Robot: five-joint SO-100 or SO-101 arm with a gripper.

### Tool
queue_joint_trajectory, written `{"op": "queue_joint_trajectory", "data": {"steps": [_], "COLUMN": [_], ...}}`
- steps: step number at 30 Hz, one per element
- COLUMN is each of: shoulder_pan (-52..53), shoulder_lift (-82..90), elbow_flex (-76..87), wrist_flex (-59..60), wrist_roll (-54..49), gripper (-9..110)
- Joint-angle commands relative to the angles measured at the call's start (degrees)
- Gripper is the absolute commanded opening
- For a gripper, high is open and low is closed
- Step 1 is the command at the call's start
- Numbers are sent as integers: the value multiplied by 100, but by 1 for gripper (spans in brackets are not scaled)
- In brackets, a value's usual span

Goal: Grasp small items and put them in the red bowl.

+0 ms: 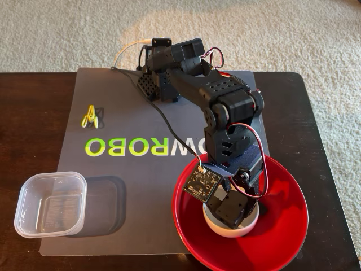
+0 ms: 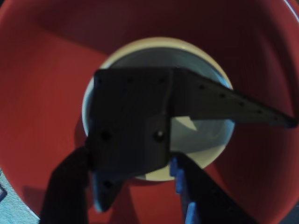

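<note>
Left to right in the fixed view: clear square plastic tub (image 1: 51, 204) at about 8 o'clock on the grey mat (image 1: 113, 237), empty and untouched; yellow paper clips (image 1: 90, 116) at 10 o'clock; black arm reaching from 12 o'clock down over the red bowl (image 1: 282, 237) at 4 o'clock, on the dark desk (image 1: 34, 113).

Inside the red bowl, a small white bowl (image 1: 234, 228), already delivered. Directly above it in the wrist view, the end effector (image 2: 135, 186) closed on the black plastic bracket (image 2: 131, 126), pinching its lower edge between a dark finger and a blue-tipped one.

Step in hand, by judgement: placing the bracket, poised for release. Next move calling only for opening the jaws, then lifting clear without dragging the piece; tub and clips left to fetch.

Bracket's pointed arm aimed toward 3 o'clock in the wrist view, slightly downward; long axis running roughly 9 to 3, flat face toward the camera.
</note>
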Motion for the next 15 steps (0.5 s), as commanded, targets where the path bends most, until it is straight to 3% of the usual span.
{"op": "queue_joint_trajectory", "data": {"steps": [1, 10, 15], "shoulder_pan": [387, 940, 2672], "shoulder_lift": [782, 2382, 2936], "elbow_flex": [132, 1354, 2188], "wrist_flex": [53, 53, 53], "wrist_roll": [167, 211, -70], "gripper": [28, 34, 37]}}
